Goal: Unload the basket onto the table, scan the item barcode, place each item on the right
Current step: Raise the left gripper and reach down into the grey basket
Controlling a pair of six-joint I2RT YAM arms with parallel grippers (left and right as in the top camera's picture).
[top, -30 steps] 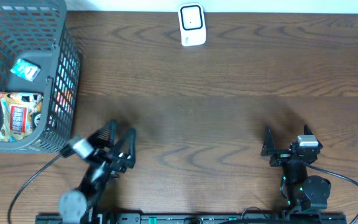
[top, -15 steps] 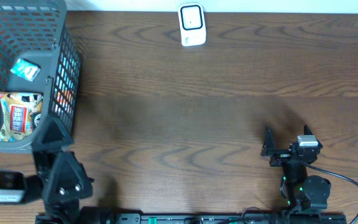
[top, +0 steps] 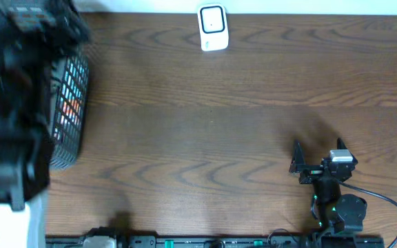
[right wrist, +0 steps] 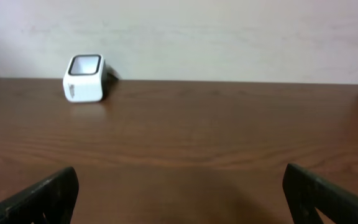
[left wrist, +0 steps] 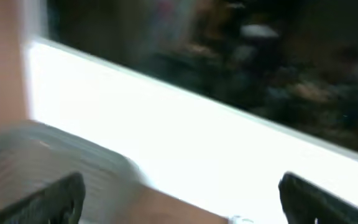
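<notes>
The item to be scanned is not visible. The left arm (top: 9,103), raised close under the overhead camera and blurred, covers the inside of the basket (top: 73,103) at 9 to 10 o'clock. Only the basket's right mesh wall shows, and the red-orange print behind it is too blurred to read. The white scanner (top: 212,28) stands at 12 o'clock on the table (top: 205,124), well apart from both arms.

Left gripper (left wrist: 188,199): fingers spread wide with nothing between them; its wrist view is motion-blurred.

Right arm (top: 333,196): folded low at 5 o'clock. The right gripper (right wrist: 182,196) points toward 12 o'clock, fingers spread wide and empty, with the scanner ahead at its 11 o'clock.

Change: one second ago the left arm lay folded at 7 o'clock and two packets showed in the basket. It has since swung up to 9 o'clock. The right arm is unchanged.
</notes>
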